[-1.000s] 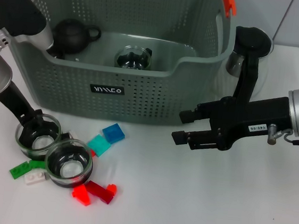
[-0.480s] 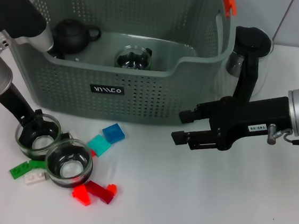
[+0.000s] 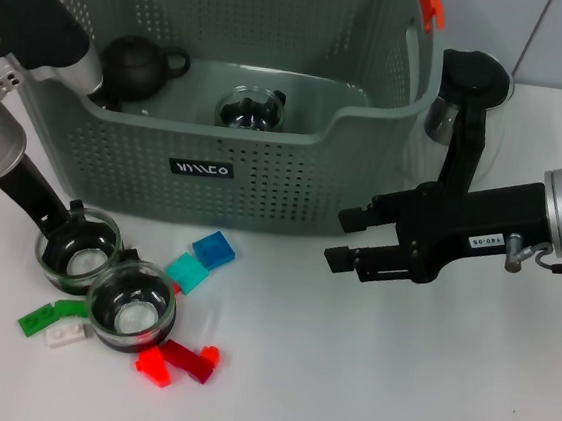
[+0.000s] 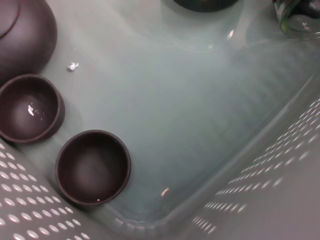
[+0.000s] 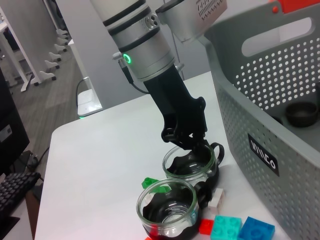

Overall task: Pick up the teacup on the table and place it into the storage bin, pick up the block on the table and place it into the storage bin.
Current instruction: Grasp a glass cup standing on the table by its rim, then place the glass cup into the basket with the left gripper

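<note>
My left end effector [image 3: 75,234] is closed on the rim of a glass teacup [image 3: 78,248] on the worktop [image 3: 364,380], just before the storage bin [image 3: 266,159]. My right end effector [image 3: 343,239] hovers open beside the bin.

Bright, even overhead light is washing the white table [image 3: 394,383] and casting only soft shadows, small glints are showing on the glass teacups [image 3: 130,305] and the glossy floor of the storage bin [image 4: 200,100], and the bin's near wall is blurring at close range.
</note>
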Controlling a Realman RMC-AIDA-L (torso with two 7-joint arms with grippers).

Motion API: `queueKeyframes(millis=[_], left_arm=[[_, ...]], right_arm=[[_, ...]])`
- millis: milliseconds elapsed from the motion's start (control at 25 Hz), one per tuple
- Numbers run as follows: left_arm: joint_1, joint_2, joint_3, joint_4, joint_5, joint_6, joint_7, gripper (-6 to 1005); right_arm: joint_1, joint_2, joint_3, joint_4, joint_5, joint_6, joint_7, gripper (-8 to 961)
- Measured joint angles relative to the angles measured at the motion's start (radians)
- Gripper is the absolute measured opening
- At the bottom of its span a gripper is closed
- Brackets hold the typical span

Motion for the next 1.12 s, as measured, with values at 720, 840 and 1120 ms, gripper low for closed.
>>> queueKeyframes(millis=[720, 840, 1120], left_arm=[[0.010, 0.006, -0.094, 0.149, -0.002, 0.158, 0.012, 45], [0.013, 0.008, -0.117, 0.187, -0.002, 0.218, 0.021, 44], [0.008, 0.005, -0.283, 0.308, -0.024, 0.440, 0.113, 44]], right_arm=[[0.003, 0.002, 0.001, 0.000, 0.001, 0.002, -0.001, 610], [0.003, 0.002, 0.002, 0.000, 0.002, 0.002, -0.002, 610], [0.003, 0.002, 0.002, 0.000, 0.002, 0.000, -0.002, 610]])
